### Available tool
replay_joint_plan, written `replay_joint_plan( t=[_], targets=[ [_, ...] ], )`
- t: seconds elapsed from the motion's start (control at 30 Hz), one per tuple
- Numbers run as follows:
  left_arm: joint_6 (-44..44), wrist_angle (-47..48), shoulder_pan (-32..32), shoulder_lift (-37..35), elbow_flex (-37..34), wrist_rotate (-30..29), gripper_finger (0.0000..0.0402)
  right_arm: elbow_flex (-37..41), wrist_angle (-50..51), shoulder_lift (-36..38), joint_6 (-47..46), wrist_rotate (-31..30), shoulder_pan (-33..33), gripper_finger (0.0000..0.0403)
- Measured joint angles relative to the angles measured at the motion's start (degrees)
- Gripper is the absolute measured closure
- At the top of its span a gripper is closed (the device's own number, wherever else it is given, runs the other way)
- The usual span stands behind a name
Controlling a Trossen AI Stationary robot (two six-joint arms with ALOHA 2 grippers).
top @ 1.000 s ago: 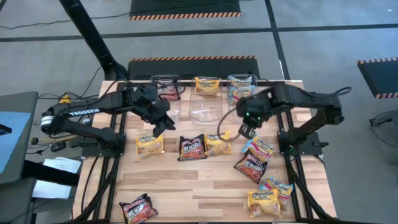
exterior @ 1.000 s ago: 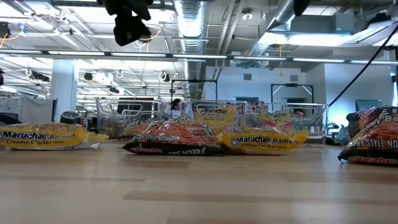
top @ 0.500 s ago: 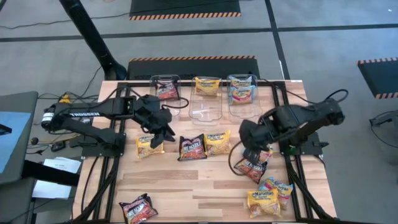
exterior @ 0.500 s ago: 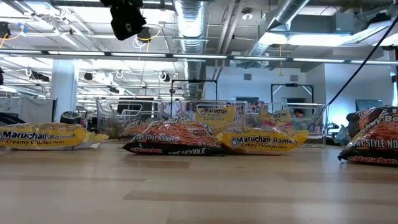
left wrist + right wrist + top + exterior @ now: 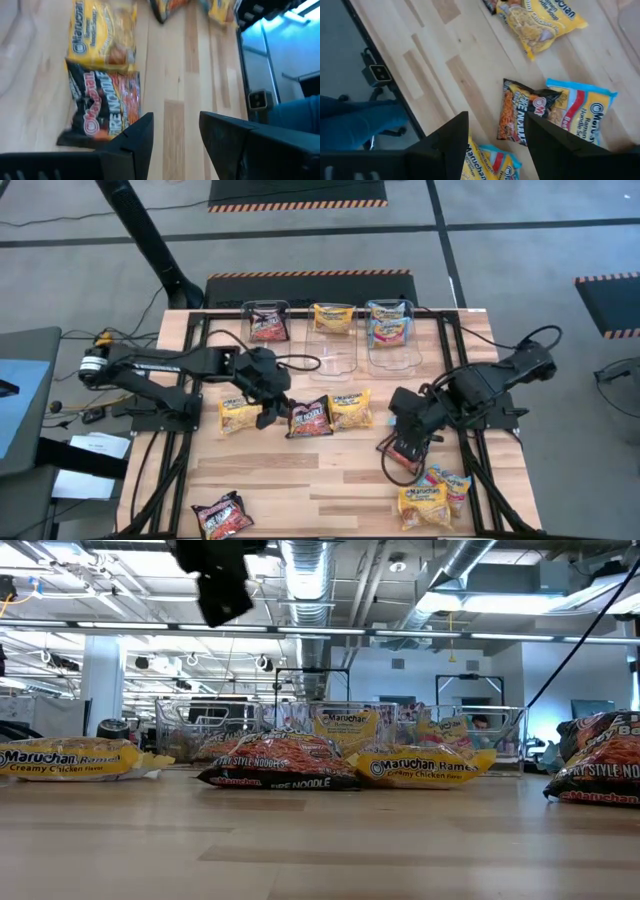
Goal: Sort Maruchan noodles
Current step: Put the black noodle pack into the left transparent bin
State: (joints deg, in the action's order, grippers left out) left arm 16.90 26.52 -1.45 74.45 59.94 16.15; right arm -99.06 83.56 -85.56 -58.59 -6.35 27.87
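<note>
Two black jointed arms [image 5: 160, 365] trailing looped black cables.

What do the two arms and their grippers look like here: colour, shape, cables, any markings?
Both arms are matt black, built of jointed segments. The left arm carries faint white lettering and a pale ring at its base end. Black cables loop off the right arm. The left gripper and right gripper each have two flat, dark, angular fingers.

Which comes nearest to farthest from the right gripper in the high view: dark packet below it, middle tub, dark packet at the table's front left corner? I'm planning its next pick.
From the right gripper, which hangs over the table's right side:
1. Dark packet, right under it.
2. Middle tub, at the table's back centre.
3. Corner dark packet, far front left.
</note>
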Motion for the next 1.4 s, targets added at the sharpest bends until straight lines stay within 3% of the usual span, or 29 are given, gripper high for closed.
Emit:
replay_joint_plan(
  t=[0.5,0.77,1.17,1.4],
  targets=[
    [-4.08,-7.10,0.12,12.50,0.04,-0.53,0.0256,-0.02,-1.32,0.00,-1.57,-1.29,1.80,0.0187],
    [-4.06,-8.70,0.12,17.86,0.26,-5.52,0.0256,-0.02,-1.96,-0.04,-1.48,-1.29,1.76,0.0187],
    [-5.07,-8.46,0.12,19.44,0.24,-11.49,0.0256,-0.02,-1.94,-0.04,-1.38,-1.59,1.76,0.0187],
    [-5.08,-8.03,0.12,19.44,0.20,-11.40,0.0256,-0.02,-2.20,-0.04,-1.39,-2.80,1.73,0.0187]
  ],
)
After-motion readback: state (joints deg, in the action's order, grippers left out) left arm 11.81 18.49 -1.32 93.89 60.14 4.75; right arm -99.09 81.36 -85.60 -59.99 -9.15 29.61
